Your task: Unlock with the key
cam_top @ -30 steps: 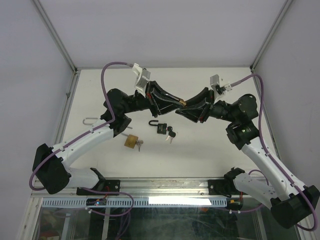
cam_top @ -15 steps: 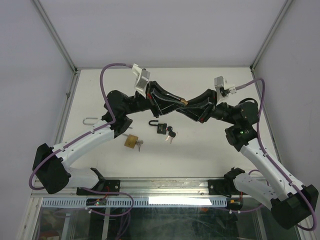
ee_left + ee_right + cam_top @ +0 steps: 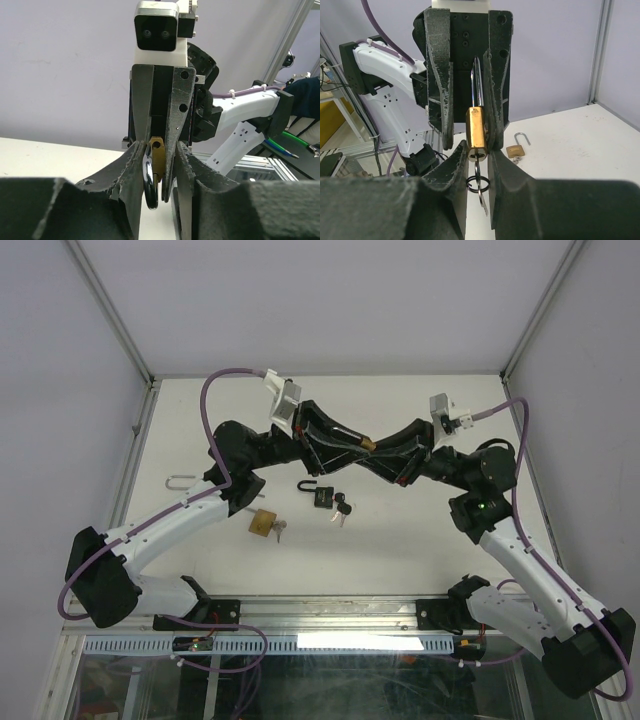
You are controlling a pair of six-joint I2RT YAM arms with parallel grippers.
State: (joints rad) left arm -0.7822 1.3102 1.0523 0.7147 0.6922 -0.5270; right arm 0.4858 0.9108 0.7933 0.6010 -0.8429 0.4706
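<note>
Brass and boxy, the padlock hangs in mid-air above the middle of the white table, caught between the two arms where they meet tip to tip. The left gripper is opening around it from the shackle end. Its dark, rough-grained fingers stand apart on both sides of the body and run alongside the thin steel shackle, which shows as a dark rounded loop in the left wrist view. The right gripper comes in from the opposite side, its wedge-shaped, pitted pads drawn in tight on the key seated in the bottom face of the lock. A thin wire key ring dangles just below, in the narrow slot between those pads. Down on the table, well below the held lock, lie a black padlock with an open shackle and a small bunch of keys just beside it. Nearer the left arm are a second brass padlock and a bare silvery U-shaped shackle close to the left edge. Purple cables loop over both arms.
</note>
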